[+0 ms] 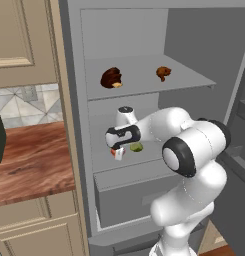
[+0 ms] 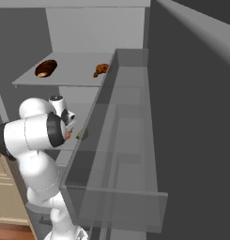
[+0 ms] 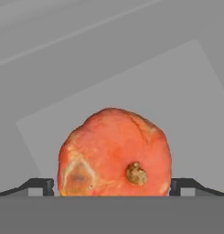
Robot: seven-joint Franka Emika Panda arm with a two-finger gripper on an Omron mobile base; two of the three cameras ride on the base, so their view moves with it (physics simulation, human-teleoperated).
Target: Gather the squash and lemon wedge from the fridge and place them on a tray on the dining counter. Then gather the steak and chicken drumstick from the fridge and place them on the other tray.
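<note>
The fridge (image 1: 74,100) stands open and my arm reaches onto its middle shelf. In the hand view the squash (image 3: 114,153), orange-red, round and with a small brown stem, lies directly between my fingertips (image 3: 40,185). My gripper (image 3: 112,185) is open, its jaws spread to either side of the squash. From the base, the gripper (image 1: 117,152) points down at the squash (image 1: 113,151). Just to the right lies the lemon wedge (image 1: 136,147), small and yellow-green. On the upper shelf rest the dark steak (image 1: 111,78) and the chicken drumstick (image 1: 163,73). The trays are out of view.
A grey drawer (image 1: 124,192) sits below the middle shelf. The open fridge door (image 2: 191,117) with its shelf bin (image 2: 116,197) stands close on the right. To the left are a wood-grain counter (image 1: 29,160) and beige cabinets (image 1: 19,35).
</note>
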